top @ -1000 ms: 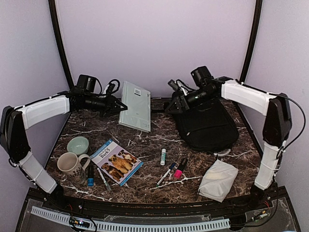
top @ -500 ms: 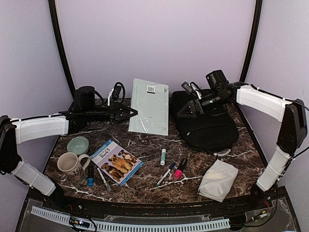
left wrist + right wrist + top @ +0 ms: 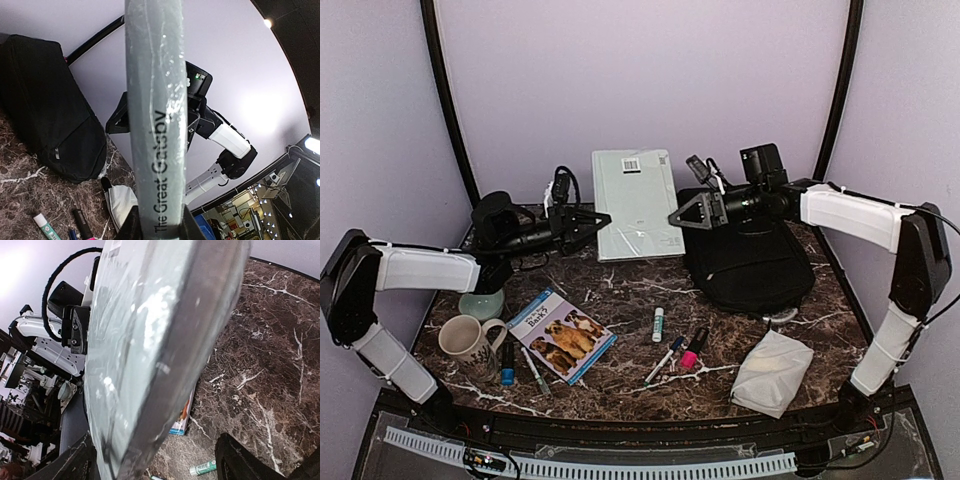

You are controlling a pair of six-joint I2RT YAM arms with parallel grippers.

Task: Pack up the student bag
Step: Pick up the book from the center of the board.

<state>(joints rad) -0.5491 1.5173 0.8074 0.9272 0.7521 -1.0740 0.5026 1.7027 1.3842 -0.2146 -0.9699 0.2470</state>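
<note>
Your left hand (image 3: 600, 218) is clamped on the book (image 3: 638, 205) at upper centre. Your right hand (image 3: 680, 217) gapes wide at its right edge, beside the backpack (image 3: 750, 265).

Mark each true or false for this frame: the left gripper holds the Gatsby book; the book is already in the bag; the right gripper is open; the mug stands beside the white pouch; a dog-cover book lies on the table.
1. The left gripper holds the Gatsby book. True.
2. The book is in the student bag. False: it is held in the air, left of the bag.
3. The right gripper is open. True.
4. The mug stands beside the white pouch. False: it is at the front left, by the bowl.
5. A dog-cover book lies on the table. True.
</note>
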